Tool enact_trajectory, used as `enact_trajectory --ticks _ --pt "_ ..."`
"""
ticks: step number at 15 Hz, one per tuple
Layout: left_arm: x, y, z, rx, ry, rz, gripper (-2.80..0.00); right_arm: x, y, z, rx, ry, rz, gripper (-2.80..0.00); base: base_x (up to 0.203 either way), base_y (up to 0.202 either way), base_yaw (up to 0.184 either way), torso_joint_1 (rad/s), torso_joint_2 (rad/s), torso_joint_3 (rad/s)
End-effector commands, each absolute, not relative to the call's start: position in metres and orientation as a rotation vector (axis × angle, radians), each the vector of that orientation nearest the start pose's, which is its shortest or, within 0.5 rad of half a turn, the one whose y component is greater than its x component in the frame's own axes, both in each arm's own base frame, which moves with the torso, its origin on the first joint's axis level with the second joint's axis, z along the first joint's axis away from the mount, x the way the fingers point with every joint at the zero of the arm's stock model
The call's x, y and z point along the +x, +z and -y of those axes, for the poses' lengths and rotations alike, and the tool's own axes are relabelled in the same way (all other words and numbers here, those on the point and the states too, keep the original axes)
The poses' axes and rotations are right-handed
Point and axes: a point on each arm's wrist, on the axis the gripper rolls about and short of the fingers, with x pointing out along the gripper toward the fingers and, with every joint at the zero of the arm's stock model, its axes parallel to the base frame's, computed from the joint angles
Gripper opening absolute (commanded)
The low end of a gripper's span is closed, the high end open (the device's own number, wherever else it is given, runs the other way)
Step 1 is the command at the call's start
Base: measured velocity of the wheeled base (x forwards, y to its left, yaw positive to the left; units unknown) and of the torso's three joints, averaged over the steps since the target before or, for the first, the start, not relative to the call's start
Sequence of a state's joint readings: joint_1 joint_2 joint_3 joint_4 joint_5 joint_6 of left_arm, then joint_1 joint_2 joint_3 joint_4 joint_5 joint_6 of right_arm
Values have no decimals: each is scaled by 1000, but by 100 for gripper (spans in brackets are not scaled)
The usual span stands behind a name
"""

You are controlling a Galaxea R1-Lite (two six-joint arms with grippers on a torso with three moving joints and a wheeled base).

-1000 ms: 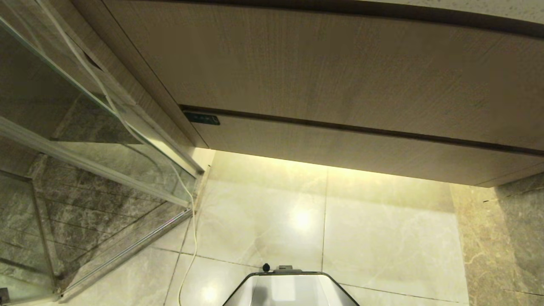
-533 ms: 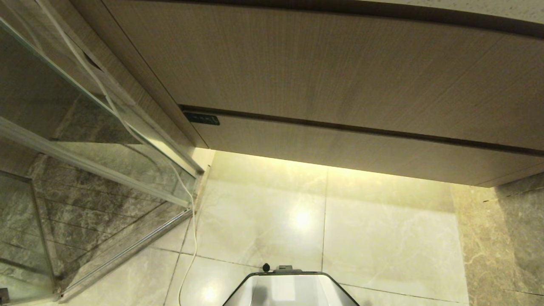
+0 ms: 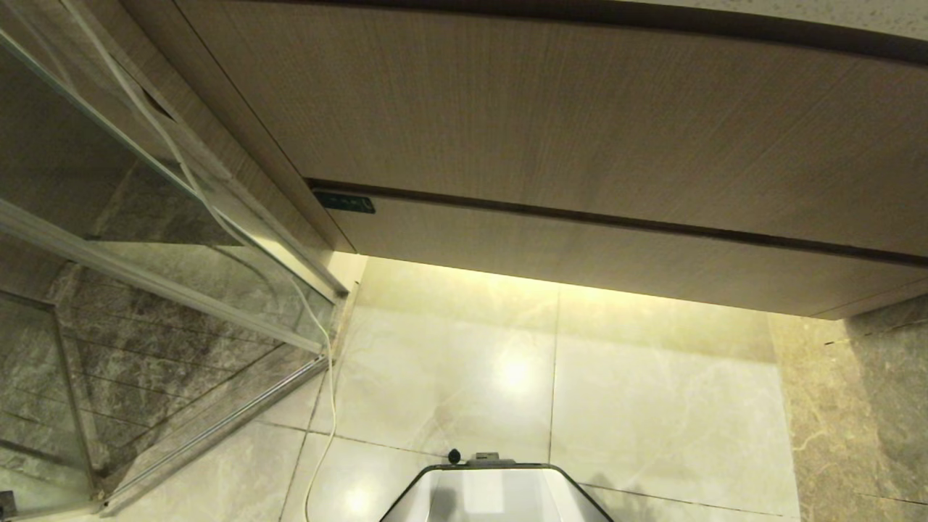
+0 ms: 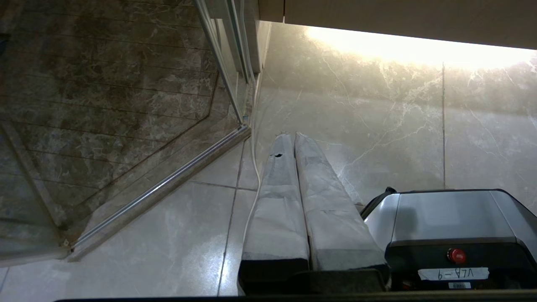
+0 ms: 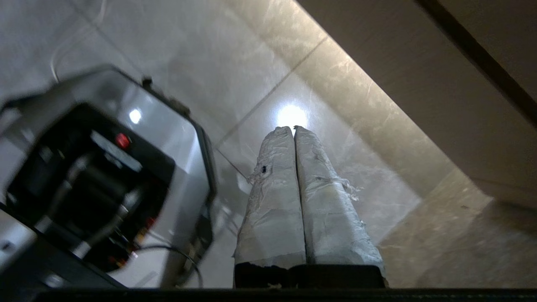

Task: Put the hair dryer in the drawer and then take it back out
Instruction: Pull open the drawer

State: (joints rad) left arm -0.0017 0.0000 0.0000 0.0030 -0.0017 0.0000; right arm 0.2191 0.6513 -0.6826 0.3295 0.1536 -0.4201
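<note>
The drawer [image 3: 623, 254] is sitting fully closed, running across the head view from about nine o'clock to three o'clock, its black plate [image 3: 344, 202] at the nine-o'clock end, just under the taller panel [image 3: 551, 116]. The hair dryer is showing in none of the views, so I cannot tell where it is lying. The left gripper [image 4: 292, 136] is hanging over the floor [image 3: 449, 377] beside the base [image 3: 496, 493], its fingers [image 4: 277, 201] pressing together and grasping nothing, a white cord [image 4: 255, 184] trailing along the tiles next to it. The right gripper [image 5: 293, 129] is pointing toward the floor below the drawer front, its fingers [image 5: 272, 201] clenching together on nothing. A glass door [image 3: 145, 217] is standing at nine o'clock.
</note>
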Motion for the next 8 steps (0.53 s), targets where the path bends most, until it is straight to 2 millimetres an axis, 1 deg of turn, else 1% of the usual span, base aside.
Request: enact_trajectory --ticks 1,3,4,8 --pt "-23 75 0 0 -3 -5 -280 72 222 -20 -563 503 -360 -280 0 0 0 0 0 0" --pt "-23 75 0 0 -3 -5 -280 87 216 -24 -619 535 -390 -280 0 0 0 0 0 0" --pt "-23 75 0 0 -3 -5 -280 94 214 -25 -635 546 -404 0 0 0 0 0 0 0" --pt "-23 75 0 0 -3 -5 -280 119 205 -31 -725 587 -445 0 0 0 0 0 0 0"
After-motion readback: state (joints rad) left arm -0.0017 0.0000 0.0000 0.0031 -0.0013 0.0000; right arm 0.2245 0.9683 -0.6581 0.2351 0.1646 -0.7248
